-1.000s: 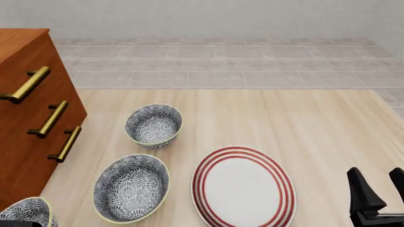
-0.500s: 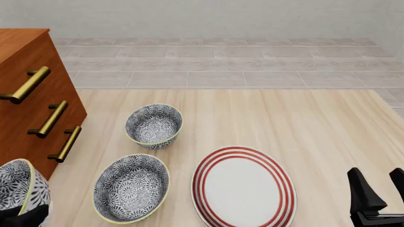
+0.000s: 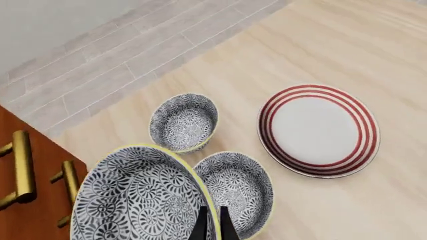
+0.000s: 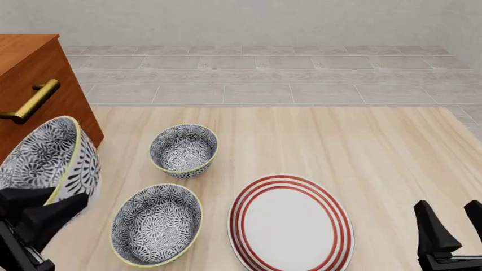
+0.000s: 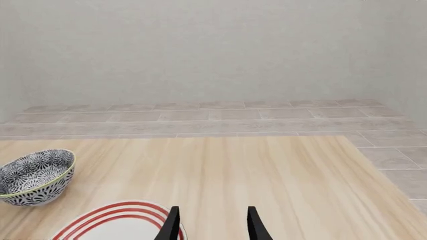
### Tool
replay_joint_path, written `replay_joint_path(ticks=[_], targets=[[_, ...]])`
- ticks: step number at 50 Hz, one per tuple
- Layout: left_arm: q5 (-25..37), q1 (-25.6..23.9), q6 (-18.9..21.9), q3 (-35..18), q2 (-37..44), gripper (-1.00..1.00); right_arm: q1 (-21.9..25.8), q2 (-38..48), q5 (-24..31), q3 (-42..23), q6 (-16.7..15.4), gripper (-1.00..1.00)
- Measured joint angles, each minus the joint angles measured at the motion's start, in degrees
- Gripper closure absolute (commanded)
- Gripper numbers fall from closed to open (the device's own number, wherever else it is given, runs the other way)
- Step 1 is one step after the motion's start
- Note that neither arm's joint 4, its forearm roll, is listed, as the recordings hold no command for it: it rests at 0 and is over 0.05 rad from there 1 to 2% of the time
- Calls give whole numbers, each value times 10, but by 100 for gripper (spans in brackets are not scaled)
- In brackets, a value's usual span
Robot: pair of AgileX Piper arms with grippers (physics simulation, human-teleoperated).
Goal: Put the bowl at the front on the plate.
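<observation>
The floral bowl (image 4: 47, 159) with a yellow-green rim hangs tilted above the table's front left, in front of the cabinet. My left gripper (image 4: 36, 213) is shut on its rim; in the left wrist view the fingers (image 3: 200, 227) pinch the rim of this bowl (image 3: 137, 197). The red-ringed white plate (image 4: 290, 223) lies flat at the front centre, to the right of the held bowl, and shows too in the left wrist view (image 3: 319, 131). My right gripper (image 4: 453, 226) stands open at the front right, beside the plate (image 5: 123, 217), holding nothing (image 5: 210, 224).
Two look-alike bowls rest on the table: one (image 4: 157, 223) just left of the plate, one (image 4: 183, 149) farther back. A wooden cabinet (image 4: 34, 73) with brass handles stands at the left edge. Tiled floor lies beyond the table's far edge.
The bowl has risen from the front left corner of the table, carried up by my left gripper and tipped on its side. The right arm has not moved.
</observation>
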Motion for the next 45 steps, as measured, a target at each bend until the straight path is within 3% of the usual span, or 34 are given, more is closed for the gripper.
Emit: replay_joint_path(ticks=[26, 45], targets=[[-121, -161, 102, -57, 231, 100, 2, -5, 2, 0, -4, -100], [-181, -222, 150, -119, 401, 100, -1, -9, 0, -1, 0, -100]])
